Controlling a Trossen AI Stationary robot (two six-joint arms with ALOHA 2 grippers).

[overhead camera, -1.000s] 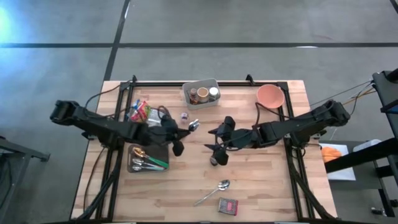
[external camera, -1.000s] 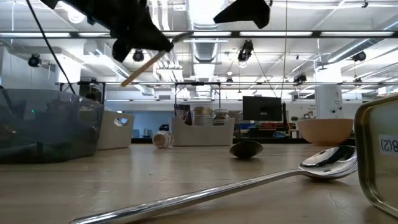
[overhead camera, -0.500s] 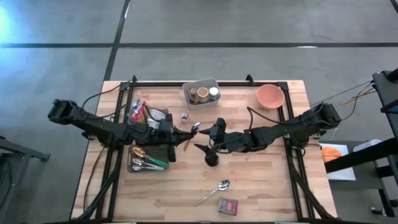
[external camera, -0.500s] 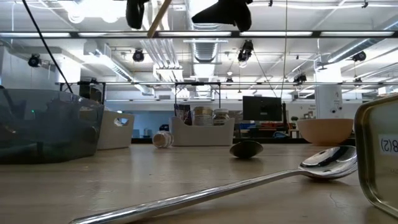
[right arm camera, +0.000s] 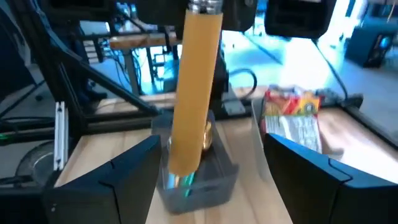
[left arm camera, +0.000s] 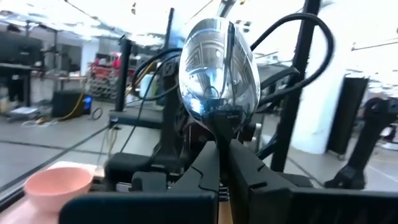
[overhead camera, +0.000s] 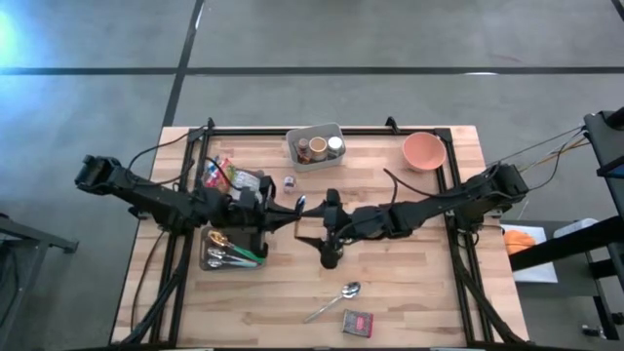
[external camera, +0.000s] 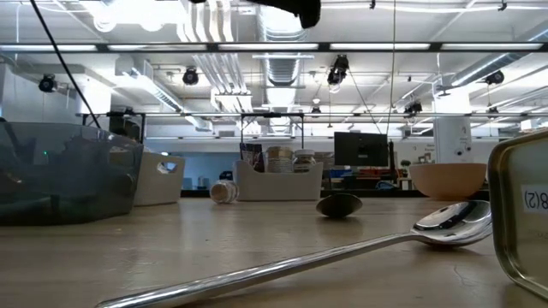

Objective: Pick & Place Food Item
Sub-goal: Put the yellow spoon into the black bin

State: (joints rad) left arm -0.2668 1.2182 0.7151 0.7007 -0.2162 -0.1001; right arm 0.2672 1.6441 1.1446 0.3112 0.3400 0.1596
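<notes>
Around us is a wide workshop with bright ceiling lights, and below lies a pale wooden table [overhead camera: 409, 283]. Above its middle we see a spoon with a wooden handle [right arm camera: 194, 93], its shiny bowl [left arm camera: 219, 71] upright, clamped in the clenched left gripper [overhead camera: 276, 208]. The right gripper [overhead camera: 330, 226] hangs just beside it, fingers [right arm camera: 323, 180] spread on either side of the handle and apart from it. To the left of the handle sits a grey cutlery tray [overhead camera: 232, 251], with a snack packet [overhead camera: 218, 176] near. Farther off are a jar bin [overhead camera: 316, 146], a pink bowl [overhead camera: 425, 150], a loose metal spoon [overhead camera: 334, 300] and a small tin [overhead camera: 359, 323].
</notes>
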